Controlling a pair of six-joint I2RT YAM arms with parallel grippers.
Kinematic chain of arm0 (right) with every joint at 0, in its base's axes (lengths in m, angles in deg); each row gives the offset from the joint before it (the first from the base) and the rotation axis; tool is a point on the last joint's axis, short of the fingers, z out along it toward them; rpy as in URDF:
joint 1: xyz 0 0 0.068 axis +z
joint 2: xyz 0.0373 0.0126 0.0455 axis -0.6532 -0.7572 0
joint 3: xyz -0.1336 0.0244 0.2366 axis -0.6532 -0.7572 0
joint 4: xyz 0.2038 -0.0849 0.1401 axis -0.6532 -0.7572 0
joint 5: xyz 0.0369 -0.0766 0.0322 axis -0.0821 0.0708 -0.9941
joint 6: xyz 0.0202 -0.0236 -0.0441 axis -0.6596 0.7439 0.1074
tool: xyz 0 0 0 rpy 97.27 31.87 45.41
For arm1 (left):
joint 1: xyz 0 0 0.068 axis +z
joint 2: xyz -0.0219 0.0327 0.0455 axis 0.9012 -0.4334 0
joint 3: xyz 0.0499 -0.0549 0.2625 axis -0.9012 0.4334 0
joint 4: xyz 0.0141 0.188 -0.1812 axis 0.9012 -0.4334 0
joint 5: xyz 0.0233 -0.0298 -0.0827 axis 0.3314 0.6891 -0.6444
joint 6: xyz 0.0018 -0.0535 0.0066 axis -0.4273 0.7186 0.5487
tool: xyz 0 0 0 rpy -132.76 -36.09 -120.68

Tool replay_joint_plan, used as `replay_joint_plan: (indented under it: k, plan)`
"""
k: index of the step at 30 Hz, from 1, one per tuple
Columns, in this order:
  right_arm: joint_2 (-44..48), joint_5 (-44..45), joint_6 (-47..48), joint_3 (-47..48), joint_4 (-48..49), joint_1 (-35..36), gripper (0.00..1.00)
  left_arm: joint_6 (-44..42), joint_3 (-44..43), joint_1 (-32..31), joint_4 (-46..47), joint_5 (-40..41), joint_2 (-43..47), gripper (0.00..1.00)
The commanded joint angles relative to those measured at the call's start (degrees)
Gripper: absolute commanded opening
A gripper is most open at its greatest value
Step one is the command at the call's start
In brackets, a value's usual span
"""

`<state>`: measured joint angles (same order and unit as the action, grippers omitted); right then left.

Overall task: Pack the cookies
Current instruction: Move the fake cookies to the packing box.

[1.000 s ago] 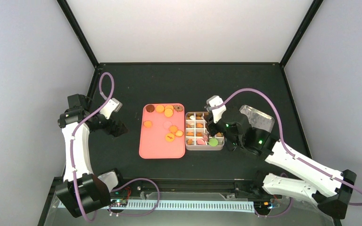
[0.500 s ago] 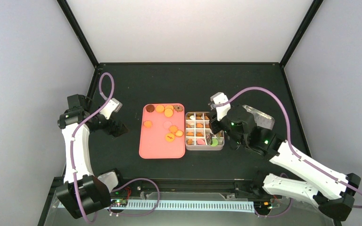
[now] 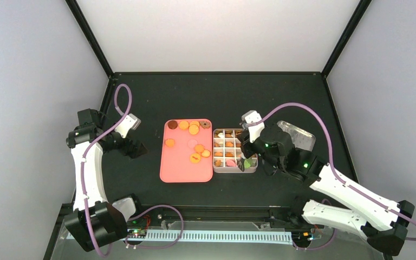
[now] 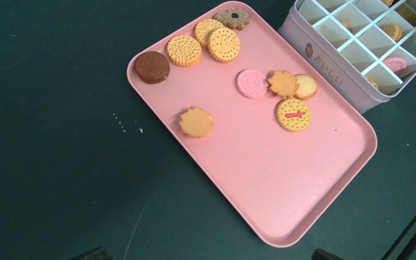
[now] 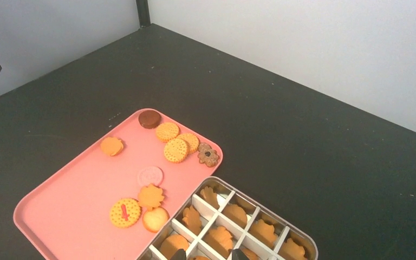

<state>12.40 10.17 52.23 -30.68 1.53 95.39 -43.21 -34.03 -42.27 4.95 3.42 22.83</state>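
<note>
The right gripper (image 3: 244, 160) hangs over the near right corner of the divided box (image 3: 235, 169). Its jaws are nearly together and seem to pinch a green cookie (image 3: 248, 162), which is tilted up on its edge, not lying flat (the wrist view cuts off the fingertips, so this is read from above). The left gripper (image 3: 138, 150) is spread wide and holds nothing, left of the pink tray (image 4: 260, 184).

The other cookies (image 4: 184, 50) are in two places. Ten lie flat, faces up, on the tray: five along its far end, four clustered by the rim nearest the box, and one flower-shaped cookie (image 4: 196, 122) apart. More lean in the box's cells. The box stands just beside the tray on the black table (image 3: 195, 92).
</note>
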Motion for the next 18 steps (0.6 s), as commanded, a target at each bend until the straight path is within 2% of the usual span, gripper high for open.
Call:
replay_joint_plan:
  k: [1,9,14,18]
  plan:
    - [0.11,-0.09,-0.51,-1.40,0.74,-0.26,0.19,-1.56,-1.79,-0.25,-1.68,-1.11,0.36,0.99]
    - [-0.09,1.16,0.89,-3.45,3.26,-0.21,0.13,-1.26,-2.19,-0.25,-1.70,-1.28,0.20,0.99]
    - [-0.24,2.61,0.54,-2.02,4.57,-0.25,0.01,-1.42,-1.66,-0.24,-1.72,-1.05,0.40,0.99]
    - [-0.86,2.49,1.44,-0.25,4.80,-0.48,0.01,-1.44,-1.38,-0.25,-1.51,-1.10,0.56,0.99]
